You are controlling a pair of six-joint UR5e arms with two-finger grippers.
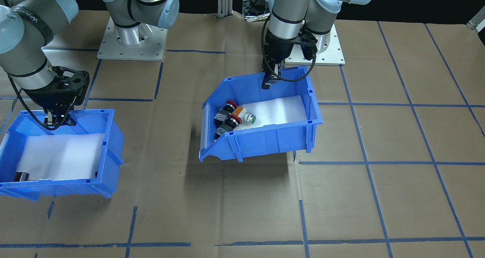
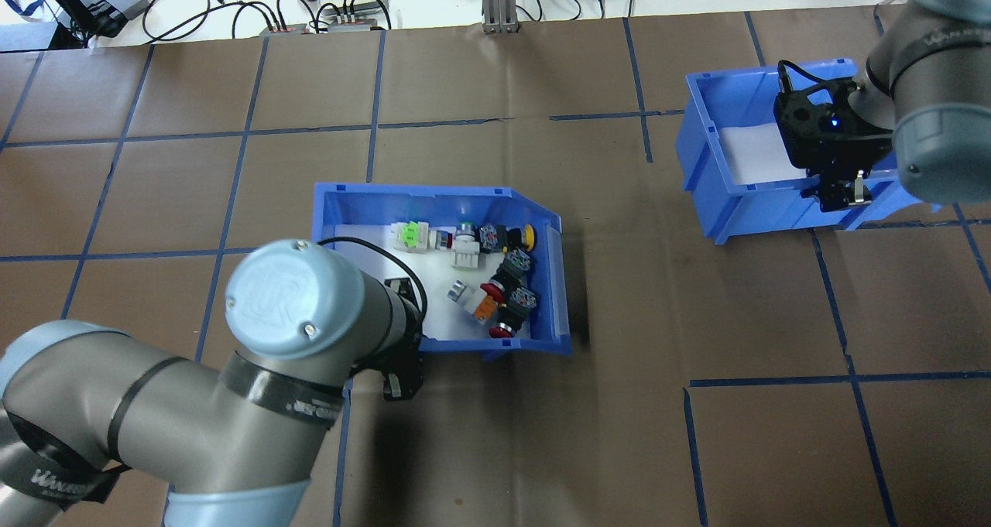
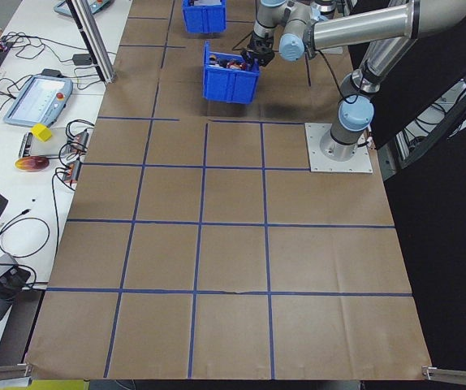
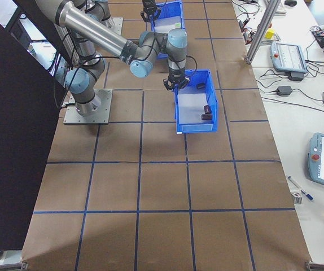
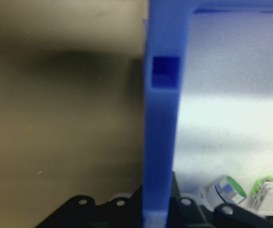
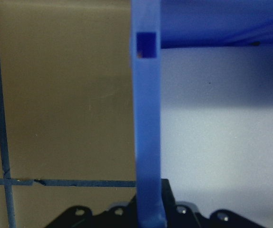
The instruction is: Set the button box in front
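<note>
Both grippers clamp bin walls: the left gripper (image 1: 269, 80) holds the tilted button box (image 1: 265, 136) off the table mid-table, whose yellow-capped switch (image 2: 529, 236) only the overhead view shows, while the right gripper (image 1: 57, 118) grips the other bin (image 1: 106, 152).

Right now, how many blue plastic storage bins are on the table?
2: the blue plastic button box near the table's middle, its rear wall gripped by the left gripper, and the other blue plastic bin, gripped by the right gripper.
</note>
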